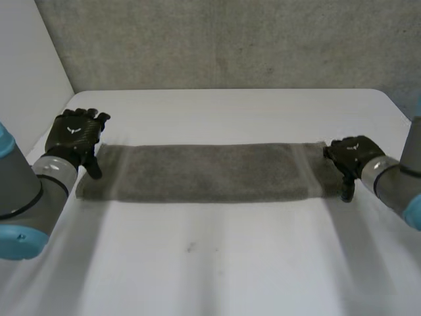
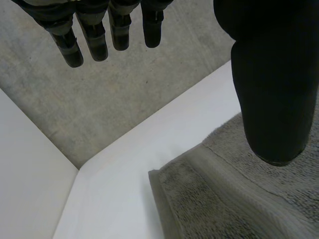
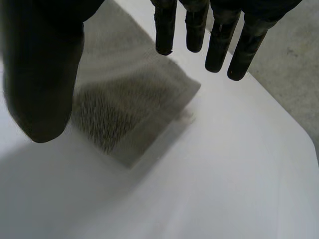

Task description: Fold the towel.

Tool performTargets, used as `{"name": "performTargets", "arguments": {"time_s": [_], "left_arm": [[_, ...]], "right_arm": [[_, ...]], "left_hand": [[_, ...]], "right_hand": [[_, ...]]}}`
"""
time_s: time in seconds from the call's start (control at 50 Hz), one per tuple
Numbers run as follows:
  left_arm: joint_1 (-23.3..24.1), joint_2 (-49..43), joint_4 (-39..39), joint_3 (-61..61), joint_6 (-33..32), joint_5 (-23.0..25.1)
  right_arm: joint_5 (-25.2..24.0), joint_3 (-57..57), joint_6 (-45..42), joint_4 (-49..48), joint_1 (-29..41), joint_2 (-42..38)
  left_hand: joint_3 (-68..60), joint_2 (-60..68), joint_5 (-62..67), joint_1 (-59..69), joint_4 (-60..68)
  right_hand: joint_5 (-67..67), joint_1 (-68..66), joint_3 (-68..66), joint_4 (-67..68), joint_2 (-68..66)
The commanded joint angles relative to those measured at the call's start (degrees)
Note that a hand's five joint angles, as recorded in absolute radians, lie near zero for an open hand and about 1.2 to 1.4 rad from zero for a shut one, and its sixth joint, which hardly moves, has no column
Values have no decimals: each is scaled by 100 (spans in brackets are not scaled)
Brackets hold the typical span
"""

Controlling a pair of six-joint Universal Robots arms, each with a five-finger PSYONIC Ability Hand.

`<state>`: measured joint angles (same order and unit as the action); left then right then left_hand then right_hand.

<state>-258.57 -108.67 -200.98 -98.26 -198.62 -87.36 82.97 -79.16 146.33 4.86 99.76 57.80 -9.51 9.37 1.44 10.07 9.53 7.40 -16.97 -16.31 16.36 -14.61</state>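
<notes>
A grey towel (image 1: 210, 172) lies folded into a long narrow strip across the white table (image 1: 217, 263). My left hand (image 1: 77, 135) hovers at the strip's left end, open, fingers straight and thumb above the cloth. In the left wrist view the fingers (image 2: 94, 35) are spread, and the towel's end (image 2: 219, 199) lies below the thumb, untouched. My right hand (image 1: 350, 158) is at the strip's right end, open as well. In the right wrist view its fingers (image 3: 219, 40) hang straight above the towel's corner (image 3: 134, 109), holding nothing.
The table's far edge (image 1: 230, 90) meets a grey concrete wall (image 1: 230, 39). A white panel (image 1: 26, 72) stands at the left. Bare tabletop spreads in front of the towel toward me.
</notes>
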Motion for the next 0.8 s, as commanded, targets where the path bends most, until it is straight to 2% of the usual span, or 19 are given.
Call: {"name": "performTargets", "arguments": {"time_s": [0.02, 0.22, 0.26, 0.28, 0.3, 0.32, 0.36, 0.4, 0.48, 0.6, 0.64, 0.7, 0.74, 0.8], "left_arm": [[-1, 4, -82, -80, 139, 0], [52, 4, -91, -88, 139, 0], [52, 4, -91, -97, 139, 0], [52, 4, -91, -97, 139, 0], [52, 4, -91, -97, 139, 0], [52, 4, -91, -97, 139, 0], [52, -5, -91, -97, 139, 0], [52, -5, -91, -97, 139, 0], [52, -5, -91, -106, 139, 0], [43, 12, -91, -176, 131, 0], [52, 12, -82, -194, 131, 0], [52, 21, -82, -194, 122, 0], [61, 74, -82, -194, 131, 0], [61, 144, -82, -194, 131, 0]], "right_arm": [[-246, -600, -52, -1152, -97, -189], [-405, -469, -61, -1348, -202, -541], [-414, -407, -61, -1348, -237, -620], [-414, -407, -61, -1348, -238, -620], [-414, -372, -52, -1348, -238, -647], [-414, -372, -52, -1348, -238, -647], [-414, -337, -52, -1348, -246, -708], [-414, -311, -52, -1339, -246, -761], [-370, -266, -87, -1295, -264, -787], [-299, -328, -122, -1102, -835, -489], [-317, -337, -384, -848, -1386, -296], [-335, -302, -623, -768, -1749, -225], [-344, -179, -1227, -645, -2318, -120], [-361, -21, -1589, -592, -2417, -84]], "left_hand": [[-54, 68, -139, -2, 52], [-54, 68, -139, -2, 52], [-54, 68, -139, -2, 52], [-54, 68, -139, -2, 52], [-54, 68, -139, -2, 52], [-54, 68, -139, -2, 52], [-54, 68, -139, -2, 52], [-54, 68, -139, -2, 52], [-54, 68, -139, -2, 52], [-54, 68, -139, -2, 52], [-54, 68, -139, -2, 52], [-54, 68, -139, -2, 52], [-54, 68, -139, -2, 52], [-54, 68, -139, -2, 52]], "right_hand": [[578, -621, -688, 682, -857], [1623, -1666, -1733, 1727, -1903], [3463, -3506, -3572, 3567, -3742], [3473, -3517, -3583, 3577, -3753], [4389, -4433, -4499, 4493, -4669], [4399, -4442, -4508, 4503, -4678], [5855, -5899, -5965, 5960, -6135], [6256, -6299, -6365, 6360, -6535], [6260, -6303, -6369, 6364, -6539], [6260, -6303, -6369, 6364, -6539], [6260, -6303, -6369, 6364, -6539], [6260, -6303, -6369, 6364, -6539], [6260, -6303, -6369, 6364, -6539], [6260, -6303, -6369, 6364, -6539]]}}
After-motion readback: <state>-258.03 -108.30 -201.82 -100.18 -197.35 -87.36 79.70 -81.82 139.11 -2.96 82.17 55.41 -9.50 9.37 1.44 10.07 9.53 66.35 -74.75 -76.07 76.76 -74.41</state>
